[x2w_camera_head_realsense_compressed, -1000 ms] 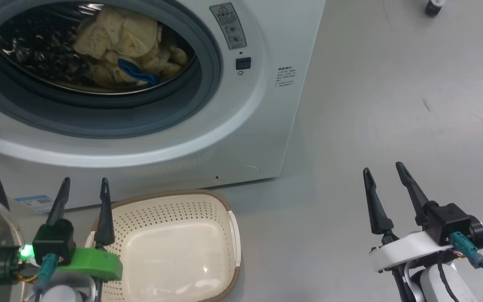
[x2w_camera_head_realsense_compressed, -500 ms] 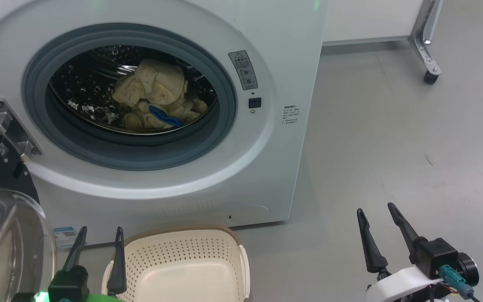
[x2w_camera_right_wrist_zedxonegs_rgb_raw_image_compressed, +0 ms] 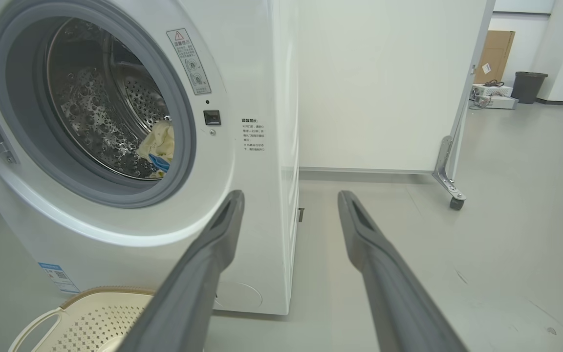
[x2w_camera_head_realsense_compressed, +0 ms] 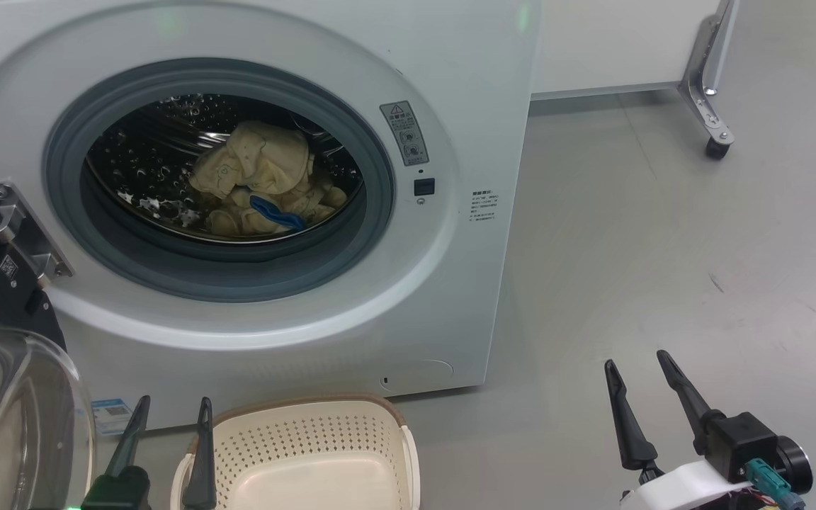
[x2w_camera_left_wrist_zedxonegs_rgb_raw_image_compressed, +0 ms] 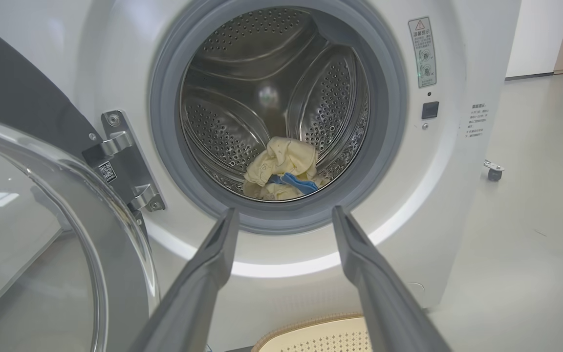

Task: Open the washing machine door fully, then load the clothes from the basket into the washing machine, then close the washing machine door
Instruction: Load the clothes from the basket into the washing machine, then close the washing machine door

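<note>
The camera has looked up, showing more of the washing machine [x2w_camera_head_realsense_compressed: 450,283]: the clothes [x2w_camera_head_realsense_compressed: 259,180] lie in its drum, the basket [x2w_camera_head_realsense_compressed: 295,439] is empty, the left gripper [x2w_camera_head_realsense_compressed: 174,400] and right gripper [x2w_camera_head_realsense_compressed: 635,358] hold nothing, fingers spread, so shutting the washing machine door [x2w_camera_head_realsense_compressed: 18,418] likely comes next.

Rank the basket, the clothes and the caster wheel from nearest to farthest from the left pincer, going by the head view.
1. basket, just right of the left pincer.
2. clothes, ahead, inside the drum.
3. caster wheel, far right, at the back.
</note>
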Available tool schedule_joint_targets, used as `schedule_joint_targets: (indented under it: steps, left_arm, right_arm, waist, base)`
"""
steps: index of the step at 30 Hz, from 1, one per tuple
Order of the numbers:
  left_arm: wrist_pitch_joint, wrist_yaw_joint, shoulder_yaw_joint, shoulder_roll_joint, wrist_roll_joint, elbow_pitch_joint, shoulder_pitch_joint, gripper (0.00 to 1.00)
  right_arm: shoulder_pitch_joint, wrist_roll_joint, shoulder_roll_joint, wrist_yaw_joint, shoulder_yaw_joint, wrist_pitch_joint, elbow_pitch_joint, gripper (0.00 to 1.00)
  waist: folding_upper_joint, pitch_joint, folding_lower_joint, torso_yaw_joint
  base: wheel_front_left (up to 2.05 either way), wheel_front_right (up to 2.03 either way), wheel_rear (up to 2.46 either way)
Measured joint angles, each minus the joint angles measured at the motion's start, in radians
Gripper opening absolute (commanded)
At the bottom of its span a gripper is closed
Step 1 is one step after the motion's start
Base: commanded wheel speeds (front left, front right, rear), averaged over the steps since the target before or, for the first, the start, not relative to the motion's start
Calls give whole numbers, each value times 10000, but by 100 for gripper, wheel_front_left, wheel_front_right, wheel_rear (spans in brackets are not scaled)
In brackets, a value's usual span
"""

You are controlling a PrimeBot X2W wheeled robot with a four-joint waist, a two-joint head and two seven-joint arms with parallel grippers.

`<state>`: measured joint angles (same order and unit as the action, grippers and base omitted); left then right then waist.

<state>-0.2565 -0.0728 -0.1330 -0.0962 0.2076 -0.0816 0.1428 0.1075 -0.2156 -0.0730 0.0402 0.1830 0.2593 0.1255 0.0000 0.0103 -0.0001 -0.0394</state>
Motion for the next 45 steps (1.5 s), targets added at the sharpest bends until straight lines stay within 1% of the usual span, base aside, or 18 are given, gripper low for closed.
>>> schedule_joint_targets:
  steps: [26,45]
  left_arm:
    - [0,0,-23,-73,-125,374,224,100]
    - [0,4,-217,-77,-142,472,279,100]
  right_arm:
    - [84,69,27,0,-2,0,-188,100]
    - [85,71,25,0,-42,0,-221,100]
  waist:
    - [0,53,0,58]
    - [0,117,1,218]
  base:
    - [-8,8,0]
    - [-77,77,0]
